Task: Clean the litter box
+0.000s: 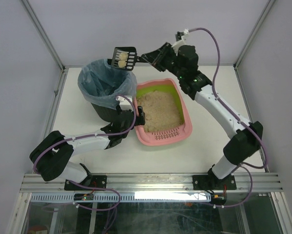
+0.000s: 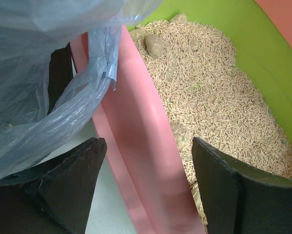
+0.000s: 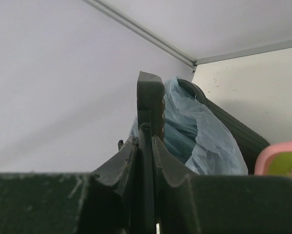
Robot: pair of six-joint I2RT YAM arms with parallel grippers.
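The pink litter box (image 1: 186,127) with a lime-green inner rim holds tan litter right of the bin. In the left wrist view its pink wall (image 2: 136,126) runs between the fingers of my left gripper (image 2: 148,146), which stands open astride it with a gap on each side. From above, the left gripper (image 1: 138,116) sits at the box's left wall. A few clumps (image 2: 155,45) lie in the litter. My right gripper (image 1: 146,57) is shut on the handle of the black slotted scoop (image 1: 125,57), which carries two pale clumps above the bin's far rim. The scoop (image 3: 150,97) shows edge-on in the right wrist view.
A black round bin (image 1: 107,109) lined with a blue plastic bag (image 2: 48,97) stands against the litter box's left side. White enclosure walls close the back and sides. The arm bases sit on a metal rail (image 1: 150,181) at the near edge.
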